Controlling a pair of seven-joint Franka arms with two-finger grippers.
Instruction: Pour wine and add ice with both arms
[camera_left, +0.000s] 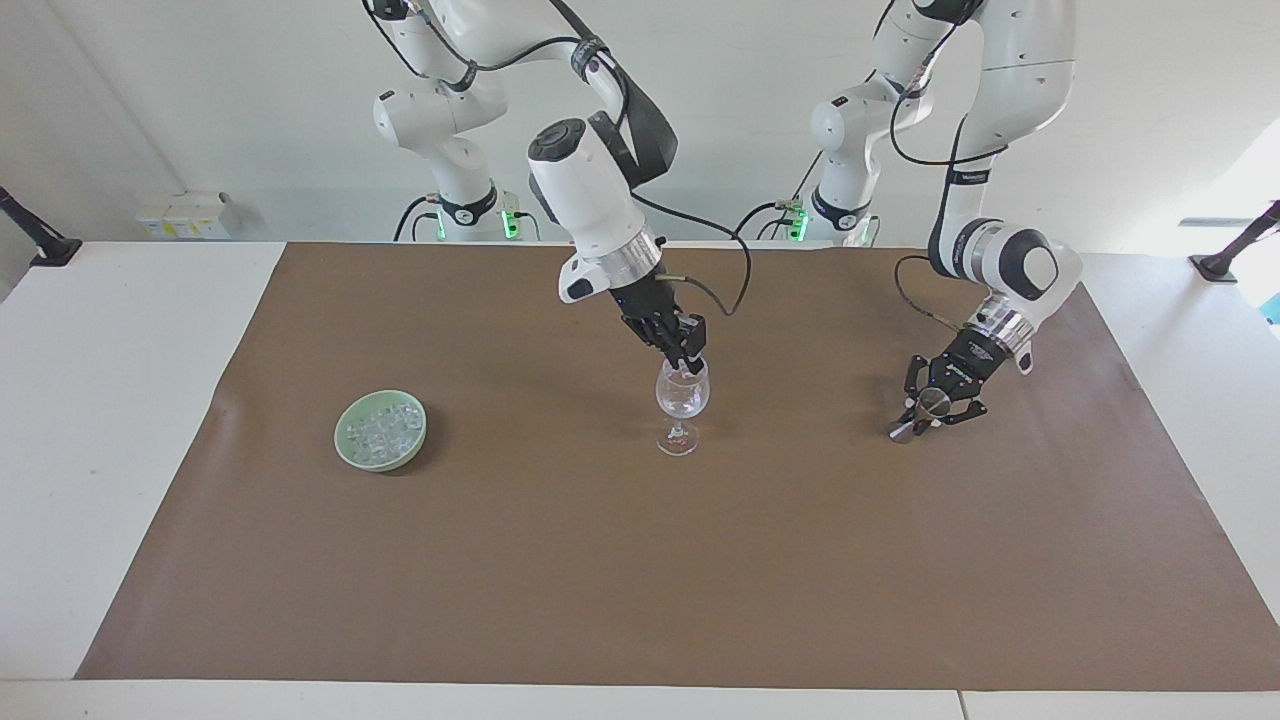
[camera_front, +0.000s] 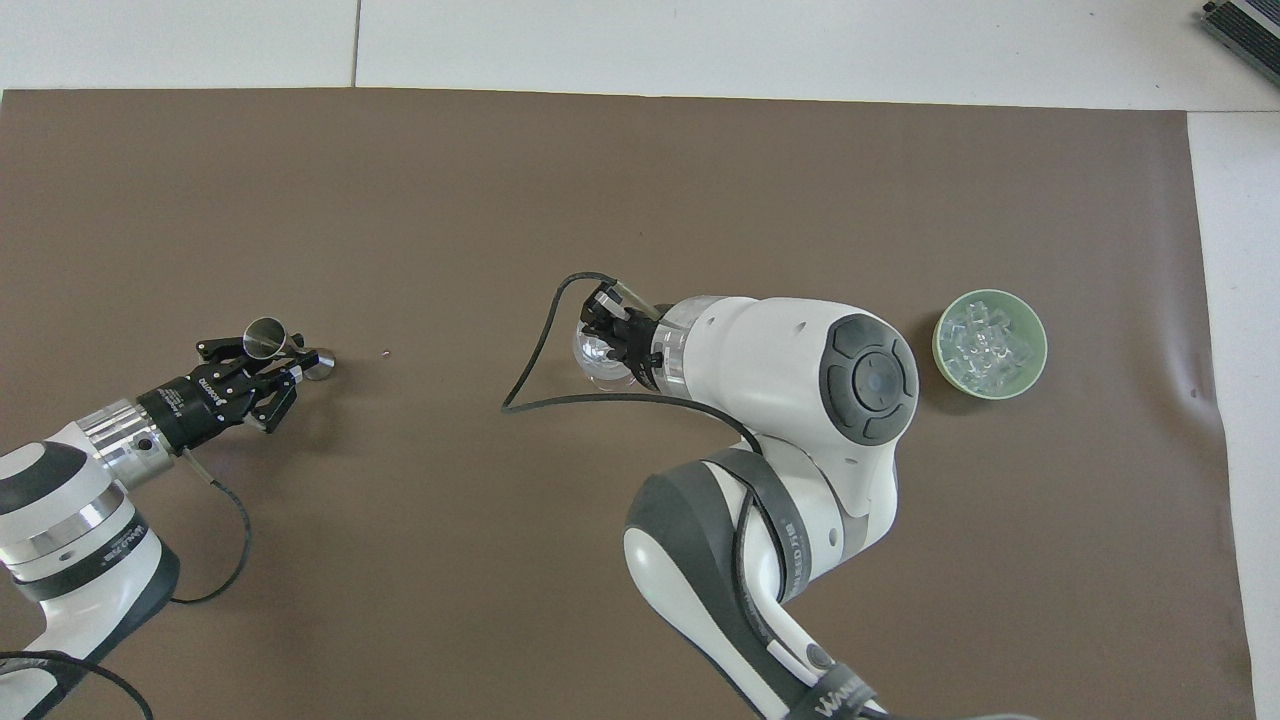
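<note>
A clear stemmed wine glass (camera_left: 682, 398) (camera_front: 596, 362) stands mid-mat. My right gripper (camera_left: 688, 362) (camera_front: 603, 335) is over it, tips down at the rim, shut on a small clear ice cube. More ice (camera_left: 381, 428) (camera_front: 989, 340) fills a green bowl (camera_left: 352, 452) (camera_front: 1037, 362) toward the right arm's end. Toward the left arm's end, my left gripper (camera_left: 934, 408) (camera_front: 289, 357) is opening around the waist of a tilted metal jigger (camera_left: 903, 431) (camera_front: 266, 334). The jigger's lower end rests on the mat.
A brown mat (camera_left: 640, 580) covers most of the white table. A tiny speck (camera_front: 386, 353) lies on the mat between the jigger and the glass. A black cable (camera_front: 530, 375) loops from the right wrist beside the glass.
</note>
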